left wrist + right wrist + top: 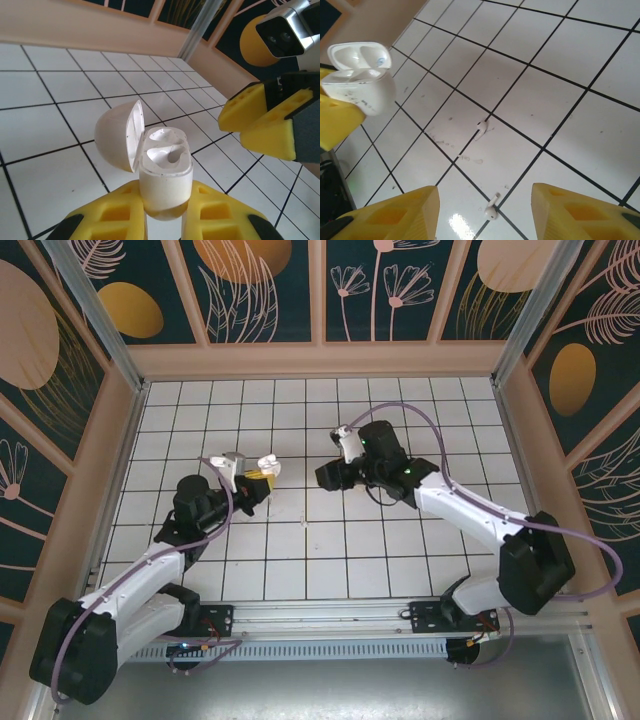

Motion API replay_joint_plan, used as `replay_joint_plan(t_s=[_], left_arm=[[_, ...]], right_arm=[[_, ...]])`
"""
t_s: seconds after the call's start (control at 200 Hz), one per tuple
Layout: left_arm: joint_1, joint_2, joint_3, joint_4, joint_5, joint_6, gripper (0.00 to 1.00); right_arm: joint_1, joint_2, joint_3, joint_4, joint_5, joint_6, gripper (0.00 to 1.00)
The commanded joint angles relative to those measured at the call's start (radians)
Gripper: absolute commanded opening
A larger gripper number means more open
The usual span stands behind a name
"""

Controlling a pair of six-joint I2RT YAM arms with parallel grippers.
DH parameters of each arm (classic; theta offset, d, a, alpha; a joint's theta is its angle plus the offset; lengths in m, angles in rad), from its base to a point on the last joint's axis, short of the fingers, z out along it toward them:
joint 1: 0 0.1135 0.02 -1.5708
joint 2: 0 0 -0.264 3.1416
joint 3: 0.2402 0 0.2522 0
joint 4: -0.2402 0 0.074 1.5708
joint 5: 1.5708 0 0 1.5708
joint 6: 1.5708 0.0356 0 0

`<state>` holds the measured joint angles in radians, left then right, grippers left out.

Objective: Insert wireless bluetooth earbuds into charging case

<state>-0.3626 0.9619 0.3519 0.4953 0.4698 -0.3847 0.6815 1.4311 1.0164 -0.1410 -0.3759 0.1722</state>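
My left gripper (pixel 165 212) is shut on the lower body of the white charging case (pixel 165 172), held upright above the table. Its lid (pixel 119 135) hangs open to the left, and both sockets look empty. Two small white earbuds lie on the tiles in the right wrist view, one (pixel 481 129) further off and one (pixel 491 210) on a grid line between the fingers of my open right gripper (pixel 485 194), which hovers above it. The case (pixel 362 82) also shows at that view's upper left. From above, the left gripper (pixel 258 478) and right gripper (pixel 326 476) face each other mid-table.
The white tiled table (pixel 400 550) has wooden walls on three sides. The right gripper's yellow fingers (pixel 260 120) hang close to the right of the case. Faint smudges mark the tiles near the earbuds.
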Motion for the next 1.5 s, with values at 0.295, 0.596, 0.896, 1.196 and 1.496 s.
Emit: replay_joint_plan(t_s=[0.295,0.596,0.896,1.196,1.496], left_arm=[[0.055,-0.010,0.047,-0.013,0.031,-0.088,0.13],[0.107,-0.022,0.042,-0.035,0.013,-0.166,0.12],[0.146,-0.147,-0.010,-0.125,0.034,-0.206,0.12],[0.227,-0.069,0.048,-0.143,0.166,-0.179,0.12],[0.353,0.070,0.092,-0.100,0.342,-0.165,0.11]], right_arm=[[0.026,0.261,0.319,-0.153,-0.044,-0.054,0.52],[0.021,0.383,0.503,-0.315,-0.056,-0.128,0.52],[0.038,0.355,0.474,-0.296,-0.072,-0.124,0.53],[0.021,0.349,0.485,-0.325,-0.128,-0.325,0.52],[0.028,0.407,0.624,-0.449,-0.165,-0.707,0.52]])
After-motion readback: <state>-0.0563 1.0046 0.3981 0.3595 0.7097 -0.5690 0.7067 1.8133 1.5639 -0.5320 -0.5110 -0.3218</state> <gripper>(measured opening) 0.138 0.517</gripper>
